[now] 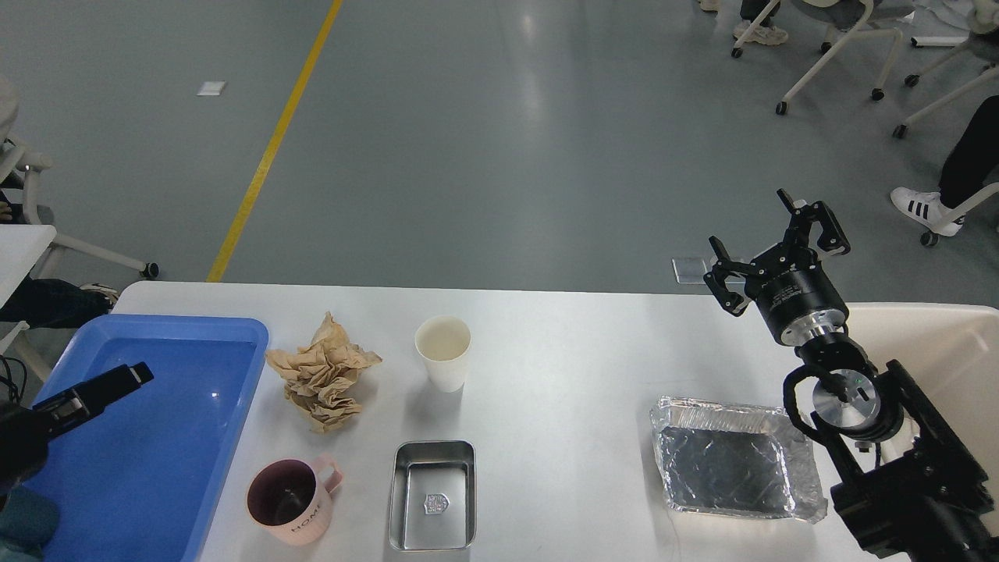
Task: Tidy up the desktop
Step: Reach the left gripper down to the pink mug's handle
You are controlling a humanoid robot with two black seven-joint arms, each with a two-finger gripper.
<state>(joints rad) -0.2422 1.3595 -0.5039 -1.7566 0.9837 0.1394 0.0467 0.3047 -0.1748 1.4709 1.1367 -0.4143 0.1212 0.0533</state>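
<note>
The white desktop [562, 359] holds a crumpled brown paper [322, 375], a white paper cup [443, 351], a pink mug [290, 499], a small steel tin [434, 493] and a foil tray [734, 460]. My left gripper [129, 378] hangs over the left part of the blue tray [195, 437]. It is dark and seen side-on, so its fingers cannot be told apart. My right gripper [769, 248] is open and empty, raised above the desktop's far right edge, beyond the foil tray.
A cream plastic bin [936, 343] stands at the right, beside my right arm. The blue tray takes up the left end of the desktop. Office chairs and people's legs are on the floor at the far right.
</note>
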